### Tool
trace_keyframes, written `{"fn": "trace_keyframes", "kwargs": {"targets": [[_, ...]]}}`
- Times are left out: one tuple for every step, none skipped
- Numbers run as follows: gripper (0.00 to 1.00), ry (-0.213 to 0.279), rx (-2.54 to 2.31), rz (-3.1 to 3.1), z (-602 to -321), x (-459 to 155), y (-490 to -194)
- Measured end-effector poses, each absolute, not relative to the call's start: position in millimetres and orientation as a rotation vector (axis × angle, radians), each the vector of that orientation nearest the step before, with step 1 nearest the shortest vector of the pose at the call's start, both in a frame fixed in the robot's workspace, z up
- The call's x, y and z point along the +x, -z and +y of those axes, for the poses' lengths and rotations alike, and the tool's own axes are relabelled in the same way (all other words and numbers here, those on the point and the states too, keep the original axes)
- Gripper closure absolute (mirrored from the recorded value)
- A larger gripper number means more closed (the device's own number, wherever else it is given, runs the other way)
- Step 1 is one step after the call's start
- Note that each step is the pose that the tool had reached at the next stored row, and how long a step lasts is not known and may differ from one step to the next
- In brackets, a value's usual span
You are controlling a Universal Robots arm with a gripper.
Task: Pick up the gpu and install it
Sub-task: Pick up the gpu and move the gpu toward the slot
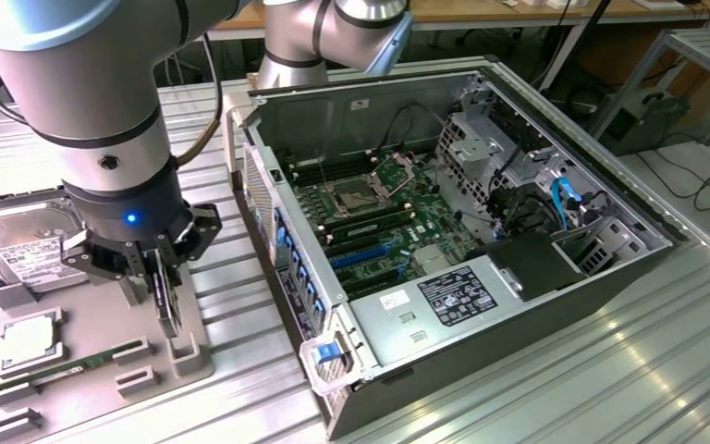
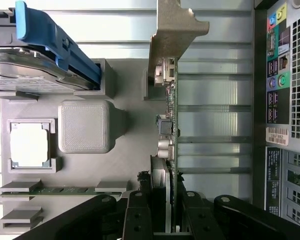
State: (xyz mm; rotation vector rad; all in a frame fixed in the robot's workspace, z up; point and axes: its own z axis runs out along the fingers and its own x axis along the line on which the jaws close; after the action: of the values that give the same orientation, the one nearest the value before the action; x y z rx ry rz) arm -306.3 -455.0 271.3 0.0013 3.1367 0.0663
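A robot arm's gripper (image 1: 158, 277) pinches the gpu (image 1: 167, 302) from both sides, its black fingers (image 2: 139, 216) pressed against the card's faces, over a grey parts tray (image 1: 99, 388) on a slatted metal bench (image 1: 553, 370). The green card stands edge-on and upright at the tray edge nearest the open computer case (image 1: 602, 199); whether its lower edge is seated in the tray's holder or sits just clear of it cannot be told. In the wrist view, the gpu (image 2: 173, 125) runs away from the gripper (image 2: 167, 222), with its metal end bracket (image 2: 175, 30) at the far end and the round fan housing just ahead of the fingers. On the tray (image 2: 132, 150) lie a silver hard drive (image 1: 22, 250) in a blue carrier, a square processor (image 1: 30, 338) and a narrow RAM stick (image 1: 78, 363). The case, at the exterior view's right, lies on its side with its motherboard (image 1: 380, 213) exposed.
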Motion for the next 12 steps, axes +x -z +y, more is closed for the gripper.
{"fn": "trace_keyframes", "kwargs": {"targets": [[0.72,-0.066,0.001,3.137,-455,-306,-272],[0.72,-0.066,0.001,3.137,-455,-306,-273],[0.72,-0.066,0.001,3.137,-455,-306,-274],[0.72,-0.066,0.001,3.137,-455,-306,-275],[0.72,-0.066,0.001,3.137,-455,-306,-276],[0.72,-0.066,0.001,3.137,-455,-306,-277],[0.72,-0.066,0.001,3.137,-455,-306,-278],[0.72,-0.066,0.001,3.137,-455,-306,-279],[0.72,-0.066,0.001,3.137,-455,-306,-280],[0.72,-0.066,0.001,3.137,-455,-306,-282],[0.72,-0.066,0.001,3.137,-455,-306,-284],[0.72,-0.066,0.001,3.137,-455,-306,-285]]}}
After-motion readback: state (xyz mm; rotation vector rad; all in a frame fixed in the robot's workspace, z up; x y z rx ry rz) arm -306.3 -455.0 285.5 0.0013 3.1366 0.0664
